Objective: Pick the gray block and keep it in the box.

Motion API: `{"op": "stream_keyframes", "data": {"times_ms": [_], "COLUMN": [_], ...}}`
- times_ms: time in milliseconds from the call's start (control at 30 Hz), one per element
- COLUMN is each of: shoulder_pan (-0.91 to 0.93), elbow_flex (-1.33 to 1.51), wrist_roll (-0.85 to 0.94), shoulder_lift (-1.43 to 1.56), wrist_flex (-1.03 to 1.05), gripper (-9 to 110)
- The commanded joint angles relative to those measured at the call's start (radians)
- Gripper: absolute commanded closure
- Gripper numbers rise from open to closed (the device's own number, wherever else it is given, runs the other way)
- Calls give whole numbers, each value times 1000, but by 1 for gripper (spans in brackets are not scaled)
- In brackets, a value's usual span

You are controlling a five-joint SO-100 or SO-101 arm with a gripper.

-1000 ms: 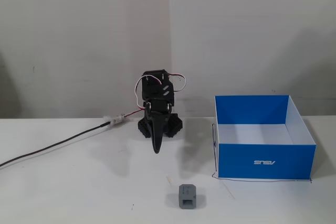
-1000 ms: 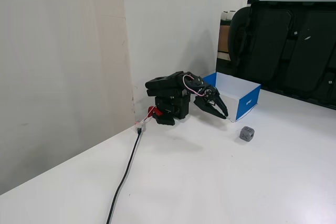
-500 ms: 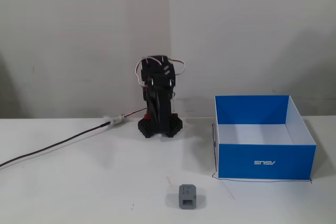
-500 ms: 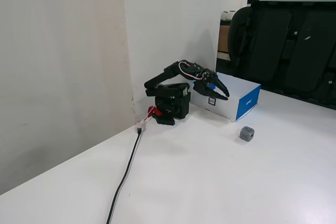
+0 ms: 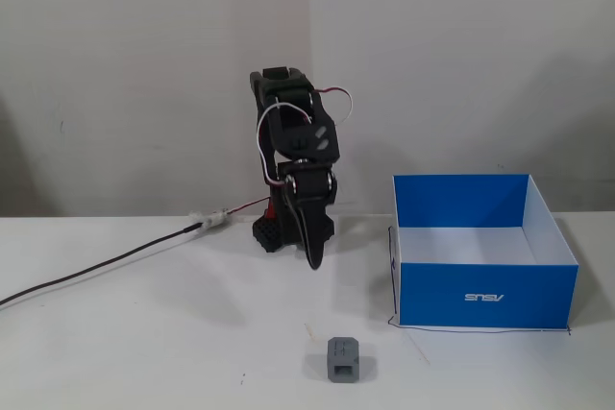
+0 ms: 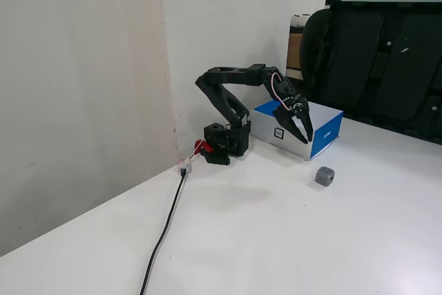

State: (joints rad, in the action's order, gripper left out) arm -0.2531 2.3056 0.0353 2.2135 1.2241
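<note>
The gray block (image 5: 343, 359) sits alone on the white table near the front edge; it also shows in the other fixed view (image 6: 325, 175). The blue box (image 5: 432, 290) stands open-topped to the right of the arm, white inside, and shows behind the gripper in the other fixed view (image 6: 328, 132). My gripper (image 5: 312, 258) points down, shut and empty, hanging above the table in front of the arm base. It is behind and slightly left of the block and left of the box. In the other fixed view the gripper (image 6: 307, 136) is up and left of the block.
A black cable (image 5: 96, 266) runs from the arm base across the table's left side, also in the other fixed view (image 6: 162, 233). A white wall stands close behind the arm. A black chair (image 6: 387, 60) stands beyond the table's far edge.
</note>
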Motion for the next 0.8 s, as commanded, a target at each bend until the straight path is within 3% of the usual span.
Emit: {"op": "stream_keyframes", "data": {"times_ms": [0, 200, 267, 467, 767], "shoulder_pan": [-14, -54, -52, -60, -66], "elbow_flex": [-84, -106, -109, -120, -233], "wrist_roll": [-14, -20, -23, -44, -81], "shoulder_lift": [-83, -212, -249, -296, -492], "wrist_flex": [-2, -17, -35, -49, -89], "gripper": [101, 100, 86, 73, 69]}}
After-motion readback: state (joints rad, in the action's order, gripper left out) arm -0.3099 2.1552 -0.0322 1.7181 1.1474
